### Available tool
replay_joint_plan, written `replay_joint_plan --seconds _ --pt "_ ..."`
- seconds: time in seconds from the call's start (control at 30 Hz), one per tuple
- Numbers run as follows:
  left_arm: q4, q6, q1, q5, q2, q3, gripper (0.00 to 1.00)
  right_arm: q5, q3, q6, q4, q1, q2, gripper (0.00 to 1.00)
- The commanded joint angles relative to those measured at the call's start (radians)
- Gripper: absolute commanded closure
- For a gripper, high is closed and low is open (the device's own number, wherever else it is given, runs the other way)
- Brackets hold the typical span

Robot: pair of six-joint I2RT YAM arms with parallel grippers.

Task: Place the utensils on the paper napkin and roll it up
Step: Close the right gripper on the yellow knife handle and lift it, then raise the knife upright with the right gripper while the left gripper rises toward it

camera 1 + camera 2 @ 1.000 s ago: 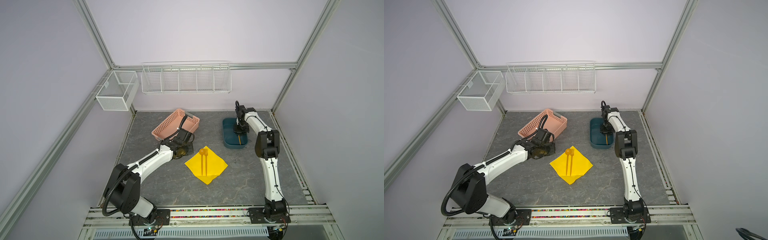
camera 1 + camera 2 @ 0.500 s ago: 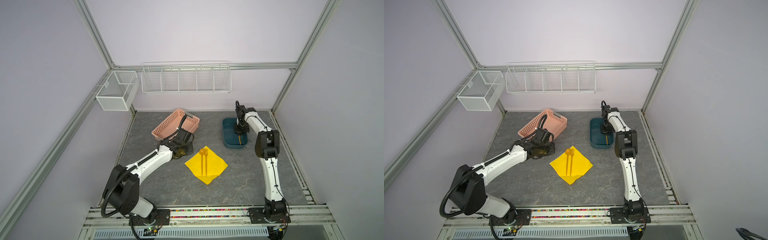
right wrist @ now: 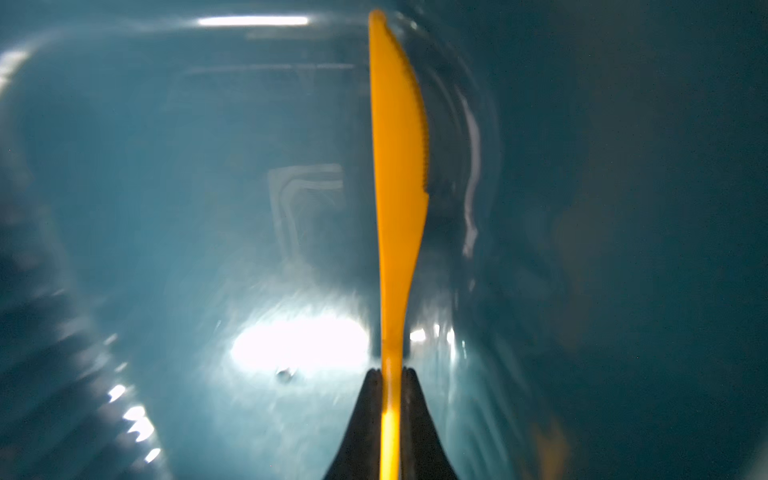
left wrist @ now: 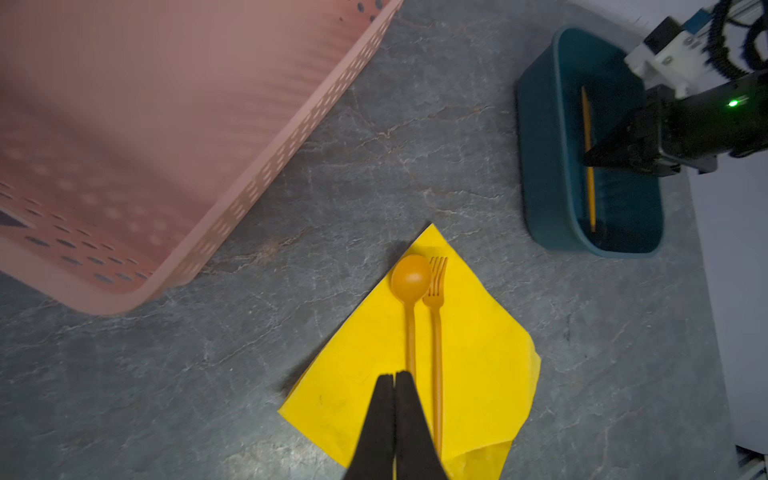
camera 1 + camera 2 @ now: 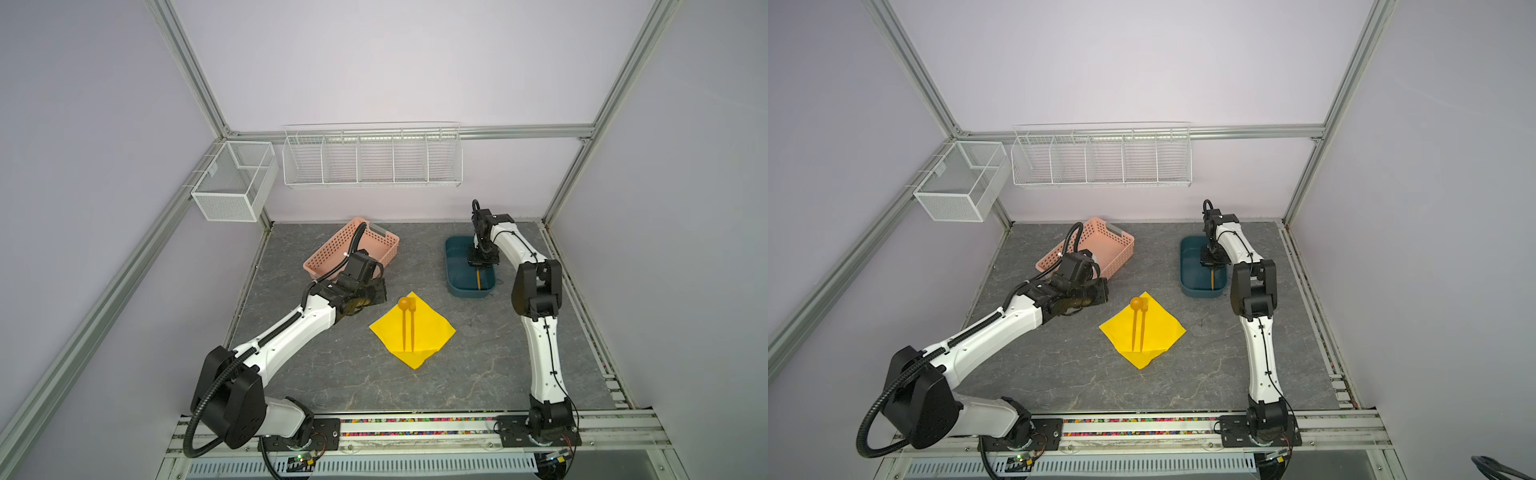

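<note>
Grey marbled tabletop, and mid-surface lies the paper napkin [image 5: 434, 332], set corner-on, with the spoon [image 5: 403, 303] and fork [image 5: 412, 328] side by side along its middle, heads toward the far edge. Toward the far right corner, the right gripper [image 3: 390, 374] is down in the teal bin [image 5: 453, 266], clamped on the knife [image 3: 397, 166] handle, while the left gripper [image 4: 394, 376] hangs pinched together, empty, beside the pink basket [image 5: 374, 245].
</note>
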Motion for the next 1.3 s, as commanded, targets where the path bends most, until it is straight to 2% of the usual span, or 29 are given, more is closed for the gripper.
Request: replay_joint_plan --seconds 0.0,0.23,0.37,0.6,0.67,0.8,0.93,1.1,1.17,1.27 --pt "0.104 -0.004 0.004 0.032 -0.049 -0.029 0.97 -0.048 -0.032 0.014 0.022 0.006 -0.129 0.91" --pt "0.197 0.006 0.006 0.083 -0.114 -0.028 0.95 -0.132 -0.180 0.015 0.096 0.010 -0.320 0.93" --pt "0.291 0.035 0.009 0.154 -0.158 -0.041 0.84 -0.237 -0.322 0.014 0.178 0.014 -0.468 0.93" --pt "0.403 0.049 0.010 0.275 -0.178 -0.007 0.73 -0.417 -0.526 0.033 0.375 0.027 -0.706 0.93" --pt "0.449 0.057 0.011 0.308 -0.182 0.000 0.68 -0.453 -0.568 0.045 0.418 0.062 -0.770 0.93" --pt "0.471 0.073 0.011 0.303 -0.201 0.022 0.60 -0.514 -0.594 0.042 0.450 0.099 -0.849 0.93" --pt "0.543 0.117 0.009 0.411 -0.213 0.036 0.53 -0.552 -0.614 0.040 0.488 0.144 -0.917 0.93" --pt "0.519 0.148 0.009 0.422 -0.226 0.072 0.49 -0.594 -0.640 0.061 0.550 0.182 -0.998 0.93" --pt "0.524 0.180 0.009 0.482 -0.220 0.084 0.48 -0.622 -0.658 0.075 0.589 0.191 -1.031 0.93" --pt "0.612 0.165 0.008 0.574 -0.210 0.078 0.48 -0.668 -0.685 0.084 0.650 0.203 -1.072 0.93"
